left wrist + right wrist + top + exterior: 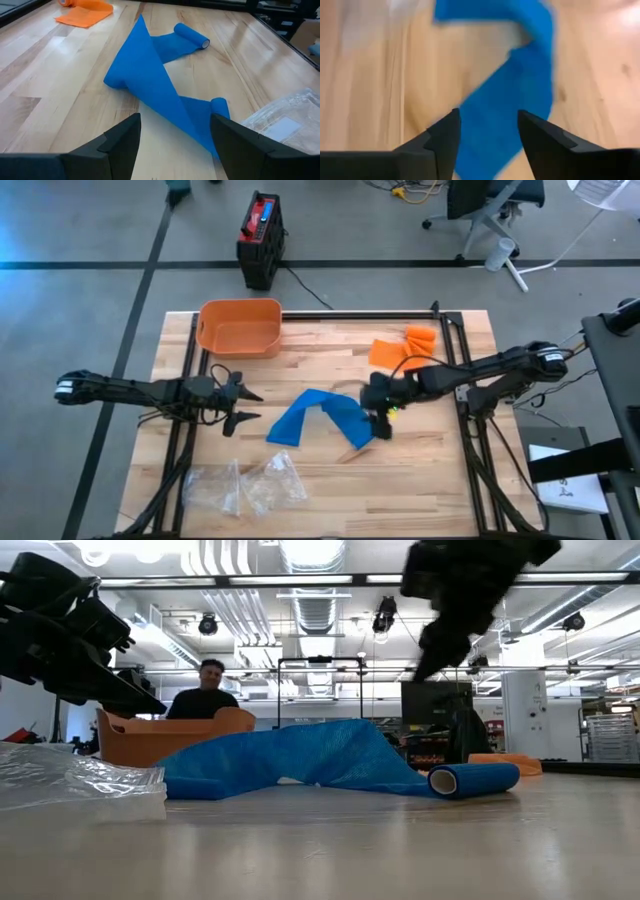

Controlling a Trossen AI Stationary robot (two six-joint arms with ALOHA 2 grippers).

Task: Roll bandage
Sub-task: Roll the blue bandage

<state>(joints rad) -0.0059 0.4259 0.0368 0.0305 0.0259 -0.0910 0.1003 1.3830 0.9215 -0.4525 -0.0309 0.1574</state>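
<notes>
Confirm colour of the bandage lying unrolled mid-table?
Blue bandage; clearest in the left wrist view.

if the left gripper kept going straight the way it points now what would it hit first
Most likely the blue bandage: the left gripper has its jaws open, aimed at the raised fold of the loose strip just ahead. Depth is hard to judge, but nothing else lies between them.

No text, label, brand, number or sign could be read anywhere in these views. A white card lay inside the clear plastic bag (284, 122), but whatever it carried was too small to make out. White sheets at the table's four o'clock were likewise illegible.
</notes>
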